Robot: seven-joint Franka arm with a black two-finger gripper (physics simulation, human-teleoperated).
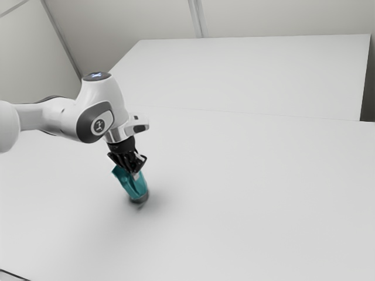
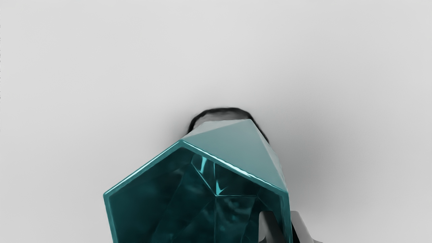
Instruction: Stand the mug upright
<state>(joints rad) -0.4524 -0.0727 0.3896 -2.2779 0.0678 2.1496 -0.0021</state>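
In the exterior view my gripper [image 1: 135,174] points down at the upper part of the teal faceted mug [image 1: 133,185]. The mug leans, its mouth tipped up toward the exterior view's left and its lower end at the table. From the wrist view, the open mouth of the mug [image 2: 233,145] faces the camera. One finger of my gripper [image 2: 287,222] is inside the mouth and the other is outside, with the mug's wall pinched between them. Whether the mug's base touches the table is hard to tell.
A white table [image 1: 246,193] spreads around the mug, with a dark shadow by its lower end. Behind it stands another white surface [image 1: 252,70]. A dark-edged object [image 1: 13,275] lies at the exterior view's lower left corner.
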